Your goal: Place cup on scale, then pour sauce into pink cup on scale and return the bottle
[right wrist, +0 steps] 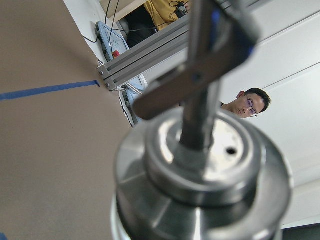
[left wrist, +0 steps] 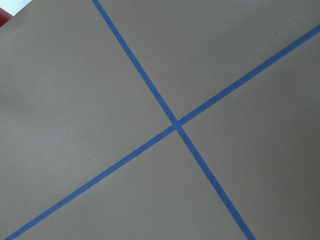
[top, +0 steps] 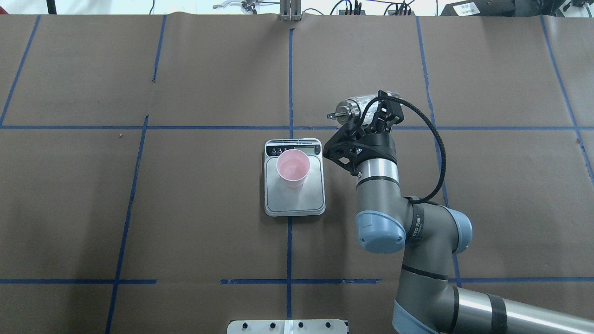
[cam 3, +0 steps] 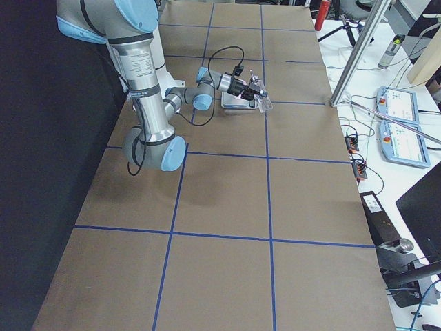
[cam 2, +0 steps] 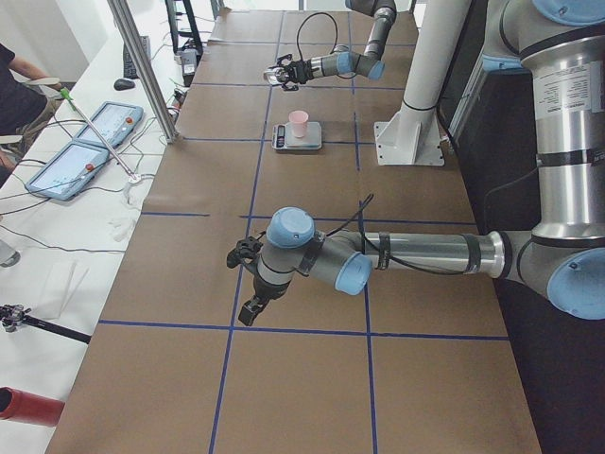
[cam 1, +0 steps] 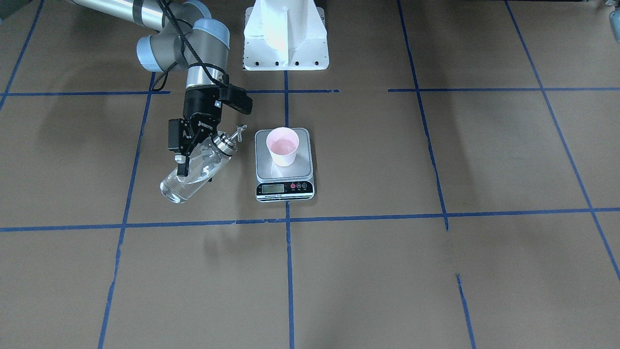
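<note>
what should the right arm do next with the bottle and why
Probably shift the right gripper sideways to bring the spout of the bottle over the cup: the bottle is tilted, yet its spout is short of the cup on the scale.

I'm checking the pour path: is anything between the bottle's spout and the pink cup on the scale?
Nothing visible. The bottle hangs tilted beside the scale, spout toward the cup, with only bare table in the gap.
</note>
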Motion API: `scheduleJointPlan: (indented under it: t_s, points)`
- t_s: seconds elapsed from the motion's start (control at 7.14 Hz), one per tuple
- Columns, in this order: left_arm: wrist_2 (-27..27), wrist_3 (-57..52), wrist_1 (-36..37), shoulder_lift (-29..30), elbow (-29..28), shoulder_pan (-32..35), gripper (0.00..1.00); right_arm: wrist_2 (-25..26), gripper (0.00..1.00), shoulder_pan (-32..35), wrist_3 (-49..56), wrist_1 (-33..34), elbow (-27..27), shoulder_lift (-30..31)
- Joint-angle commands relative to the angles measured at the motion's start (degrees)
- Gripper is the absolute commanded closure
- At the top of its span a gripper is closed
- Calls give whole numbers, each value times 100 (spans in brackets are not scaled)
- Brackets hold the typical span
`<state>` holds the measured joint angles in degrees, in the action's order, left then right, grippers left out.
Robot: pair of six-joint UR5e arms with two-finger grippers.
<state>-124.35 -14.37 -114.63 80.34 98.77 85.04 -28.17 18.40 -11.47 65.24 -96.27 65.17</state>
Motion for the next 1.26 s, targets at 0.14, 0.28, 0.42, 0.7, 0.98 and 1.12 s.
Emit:
scheduleJointPlan:
  t_s: [0.14, 0.28, 0.42, 0.7, 0.98, 1.12]
  points:
    - [-1, 22, 45, 35, 2, 12, 0, 855, 100, -284, 659, 7, 337, -49]
    - [7, 22, 63, 52, 2, 21, 0, 1171, 100, -362, 1064, 15, 337, -49]
    - [7, 22, 63, 52, 2, 30, 0, 1391, 100, -389, 1564, 15, 337, -57]
    - [-1, 13, 72, 61, 2, 30, 0, 1708, 100, -433, 2452, 15, 337, -75]
    - [-1, 13, 81, 52, 2, 38, 0, 1903, 100, -486, 3035, 33, 346, -198]
    - [-1, 13, 81, 52, -7, 38, 0, 2008, 100, -504, 3167, 259, 346, -294]
